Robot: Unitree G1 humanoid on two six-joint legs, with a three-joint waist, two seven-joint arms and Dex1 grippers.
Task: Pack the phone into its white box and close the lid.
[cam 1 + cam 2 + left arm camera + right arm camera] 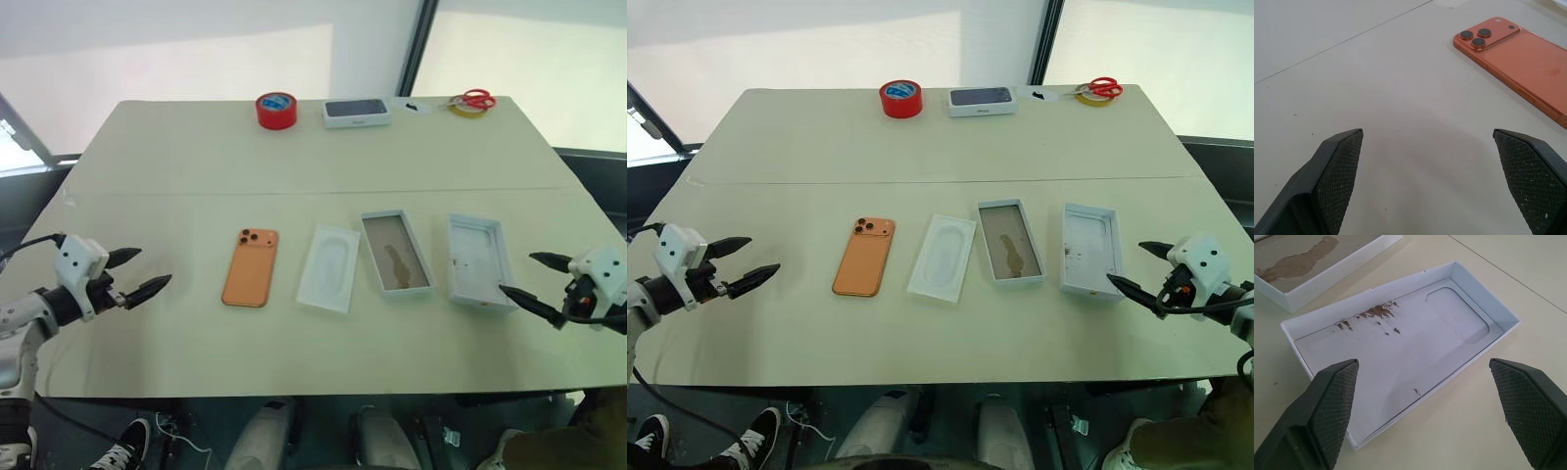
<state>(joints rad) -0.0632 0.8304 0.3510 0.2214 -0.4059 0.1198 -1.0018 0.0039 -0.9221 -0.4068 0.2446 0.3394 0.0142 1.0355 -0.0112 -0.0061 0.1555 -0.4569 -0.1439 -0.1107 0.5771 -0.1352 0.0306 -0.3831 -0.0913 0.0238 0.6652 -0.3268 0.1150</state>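
I have both grippers spread wide and empty above the table (176,176). The left gripper (137,274) points toward the phone (251,267), which lies flat, camera side up, well ahead of its jaws. The right gripper (536,279) has the lid (479,261) just ahead of its jaws, open side up. The white box (396,253) lies just beyond the lid, between it and the phone.

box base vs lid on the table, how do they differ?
The shallow white box base has a tan-brown floor; the shallow white lid is white inside with a few torn brown marks. The base lies nearer the white moulded insert, the lid nearer the right gripper. Both lie open side up, empty.
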